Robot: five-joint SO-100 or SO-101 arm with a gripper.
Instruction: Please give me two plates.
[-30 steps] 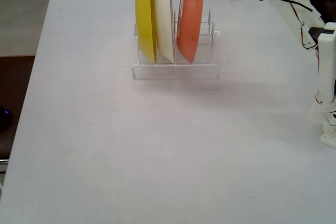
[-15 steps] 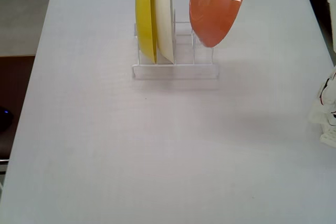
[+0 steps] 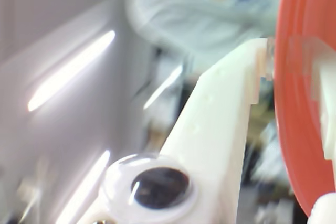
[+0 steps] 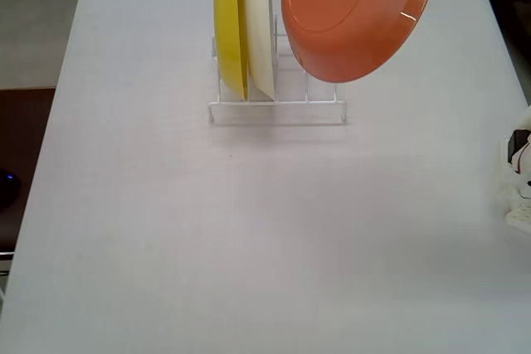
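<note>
The round, shallow orange plastic plate [image 4: 357, 14] hangs in the air above the white wire dish rack [image 4: 278, 109], clear of its slots, its underside turned toward the fixed camera and down. It looks light and stiff, with a smooth, probably slippery surface, so the raised rim is the sensible place to hold it. In the wrist view the white hand [image 3: 294, 77] pinches that rim, one finger on each face of the orange plate [image 3: 296, 129]. Being round, the plate has no long axis; its face tilts obliquely, top edge cut off by the frame. The yellow plate [image 4: 231, 26] and cream-white plate [image 4: 260, 26] stand upright in the rack on the pale tabletop [image 4: 249, 246]. No blue plate shows.
</note>
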